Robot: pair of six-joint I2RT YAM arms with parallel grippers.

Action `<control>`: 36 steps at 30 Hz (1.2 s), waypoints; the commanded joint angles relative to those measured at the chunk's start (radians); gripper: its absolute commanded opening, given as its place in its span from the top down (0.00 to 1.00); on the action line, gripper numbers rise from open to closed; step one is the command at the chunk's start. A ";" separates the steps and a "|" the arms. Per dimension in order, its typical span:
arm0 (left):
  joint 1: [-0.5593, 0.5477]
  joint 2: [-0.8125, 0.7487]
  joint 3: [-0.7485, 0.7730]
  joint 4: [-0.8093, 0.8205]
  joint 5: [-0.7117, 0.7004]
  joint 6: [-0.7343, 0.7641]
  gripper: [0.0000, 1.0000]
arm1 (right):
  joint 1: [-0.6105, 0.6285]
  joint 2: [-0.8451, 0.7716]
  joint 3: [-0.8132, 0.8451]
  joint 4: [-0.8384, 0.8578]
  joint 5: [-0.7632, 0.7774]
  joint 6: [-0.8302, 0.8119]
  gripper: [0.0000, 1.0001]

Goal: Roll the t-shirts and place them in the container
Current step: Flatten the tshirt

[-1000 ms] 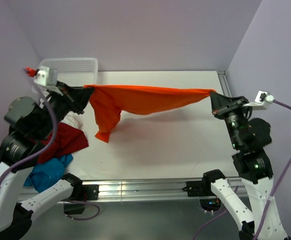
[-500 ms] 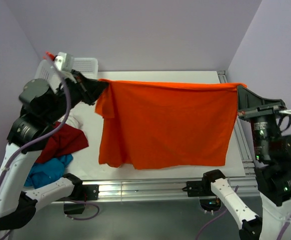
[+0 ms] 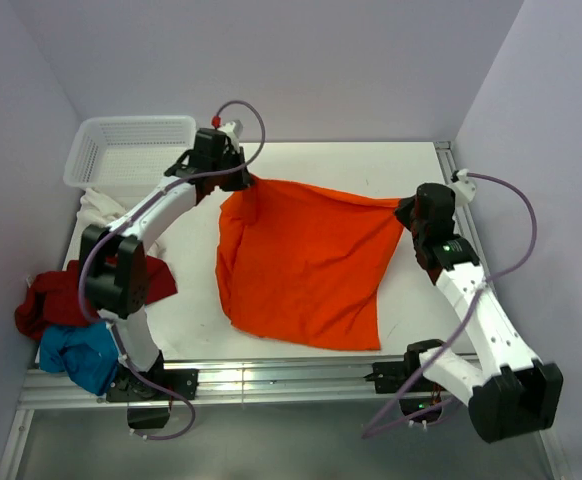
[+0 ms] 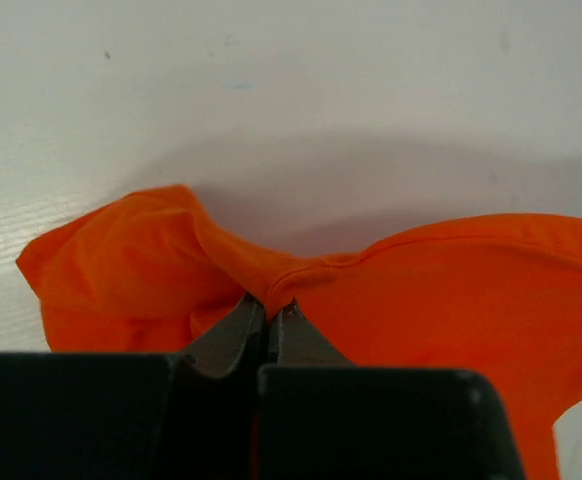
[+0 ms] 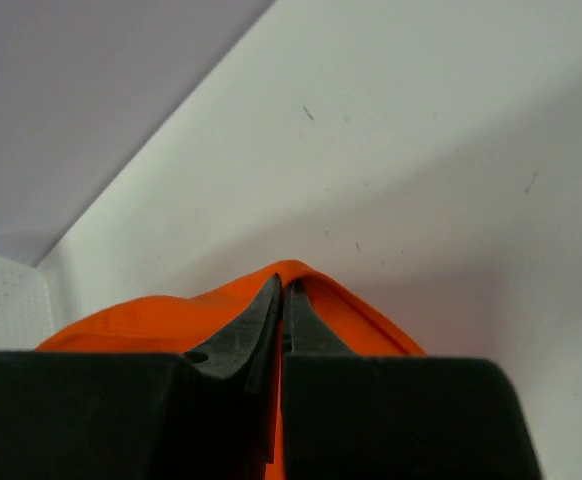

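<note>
- where the orange t-shirt [image 3: 301, 265] hangs spread over the middle of the table [image 3: 411, 160], both far corners are pinched.
- left gripper [image 4: 267, 308] – fingers clamped on the far-left corner, cloth bunched around them.
- right gripper [image 5: 283, 290] – fingers clamped on the far-right corner.
- dark red shirt [image 3: 51, 300], blue shirt [image 3: 83, 352] and white shirt [image 3: 96, 212] heaped along the left edge, below the basket [image 3: 121, 160].

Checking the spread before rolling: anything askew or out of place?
The orange t-shirt hangs skewed and creased, pinched at its far corners by the left gripper and right gripper. The dark red t-shirt and blue t-shirt are heaped at the near-left corner of the table, apparently overhanging it.
</note>
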 commanded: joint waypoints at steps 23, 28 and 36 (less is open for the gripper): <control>-0.040 -0.122 -0.124 0.356 -0.179 0.036 0.00 | -0.138 0.352 0.090 0.389 -0.122 0.039 0.07; -0.082 -0.107 -0.254 0.321 -0.286 -0.010 0.00 | -0.079 0.248 -0.095 0.374 -0.050 0.022 0.17; -0.037 0.067 -0.313 0.424 -0.285 -0.031 0.06 | -0.056 0.320 -0.190 0.373 -0.010 0.025 0.47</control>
